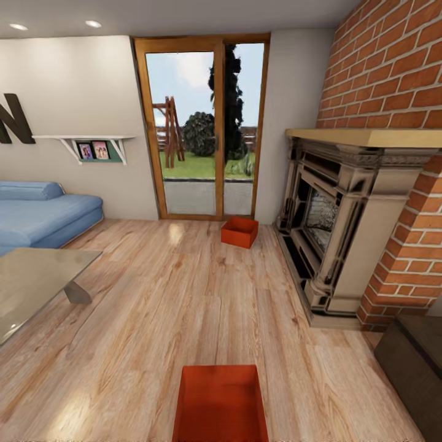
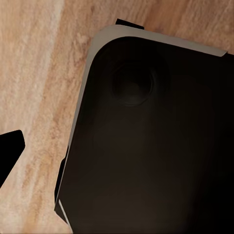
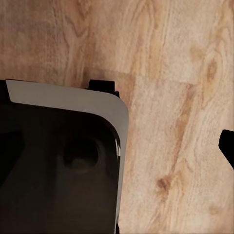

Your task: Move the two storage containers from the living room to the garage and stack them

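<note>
Two orange-red storage containers stand on the light wood plank floor of the living room. One container sits far ahead, by the wood-framed glass doors and left of the fireplace. The other container lies close below me, open side up and empty, cut off by the picture's lower edge. In the left wrist view a black fingertip hangs over the planks, beside my dark base. In the right wrist view another black fingertip stands at the picture's edge above the planks. Nothing lies between the fingers.
A blue sofa and a glass coffee table stand at the left. The brick wall and fireplace fill the right side, with a dark chest at the near right. Open plank floor runs between the two containers.
</note>
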Available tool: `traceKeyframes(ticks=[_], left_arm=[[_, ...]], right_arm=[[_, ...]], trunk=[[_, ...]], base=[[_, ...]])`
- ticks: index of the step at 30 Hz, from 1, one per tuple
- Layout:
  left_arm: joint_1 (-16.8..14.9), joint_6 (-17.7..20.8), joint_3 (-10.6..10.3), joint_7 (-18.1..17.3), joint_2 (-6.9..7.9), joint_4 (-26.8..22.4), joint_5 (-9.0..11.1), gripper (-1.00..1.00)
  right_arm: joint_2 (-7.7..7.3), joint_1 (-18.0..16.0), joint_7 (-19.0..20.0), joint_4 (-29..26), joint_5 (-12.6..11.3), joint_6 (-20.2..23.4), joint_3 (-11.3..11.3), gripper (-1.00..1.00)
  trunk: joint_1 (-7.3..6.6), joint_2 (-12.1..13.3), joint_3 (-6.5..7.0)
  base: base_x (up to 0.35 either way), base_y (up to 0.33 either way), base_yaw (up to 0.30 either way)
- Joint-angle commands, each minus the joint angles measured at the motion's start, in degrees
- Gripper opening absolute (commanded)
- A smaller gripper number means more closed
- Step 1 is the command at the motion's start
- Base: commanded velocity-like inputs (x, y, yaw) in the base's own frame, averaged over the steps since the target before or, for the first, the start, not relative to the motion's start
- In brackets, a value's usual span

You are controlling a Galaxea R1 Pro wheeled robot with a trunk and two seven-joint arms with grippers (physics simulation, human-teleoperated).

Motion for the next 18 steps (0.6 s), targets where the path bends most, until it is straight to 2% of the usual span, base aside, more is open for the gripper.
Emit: traceKeyframes(ticks=[1, 18], left_arm=[[0.00, -0.13, 0.20, 0.04, -0.01, -0.02, 0.06, 1.00], [-0.01, -0.15, 0.20, 0.04, -0.01, 0.00, 0.04, 1.00]], right_arm=[[-0.02, -0.05, 0.12, 0.18, -0.37, -0.33, 0.39, 1.00], [-0.08, -0.05, 0.15, 0.21, -0.41, -0.71, 0.16, 1.00]], trunk=[[0.00, -0.03, -0.14], [0.00, -0.03, -1.71]], base=[[0.000, 0.000, 0.000], [0.000, 0.000, 0.000]])
